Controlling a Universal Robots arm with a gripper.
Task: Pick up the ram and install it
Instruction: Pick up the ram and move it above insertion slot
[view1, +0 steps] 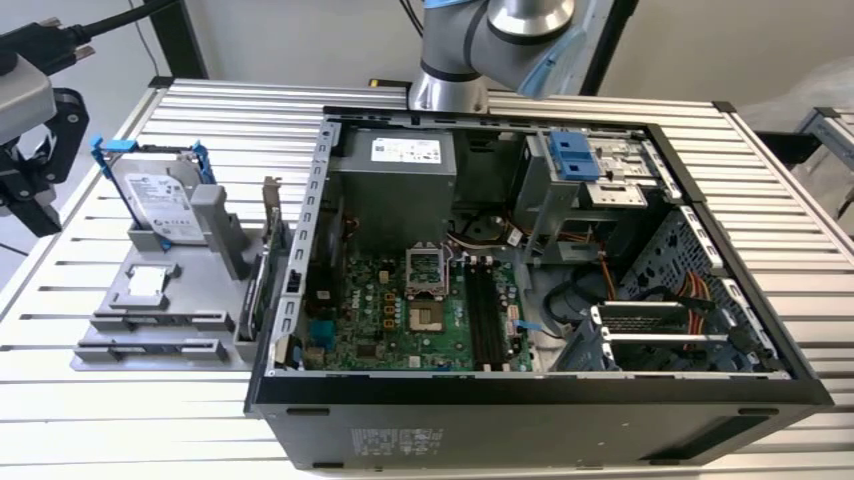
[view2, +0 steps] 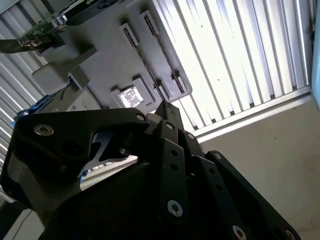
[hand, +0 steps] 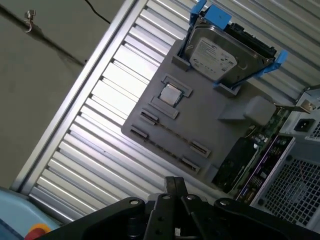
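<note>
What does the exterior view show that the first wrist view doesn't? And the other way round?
The exterior view looks inside the open computer case, at the green motherboard and the grey power supply. The first wrist view adds the floor beside the table, with a dark cable across it. Both share the grey holder, the hard drive with blue handles standing in it, and the small square chip lying on it.

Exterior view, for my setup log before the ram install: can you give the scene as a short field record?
claw: at the exterior view's left, apart from the parts holder
parts holder: grey, on the slatted table, beside the case
hard drive: upright in the holder, blue handles
case: open, motherboard exposed
</note>
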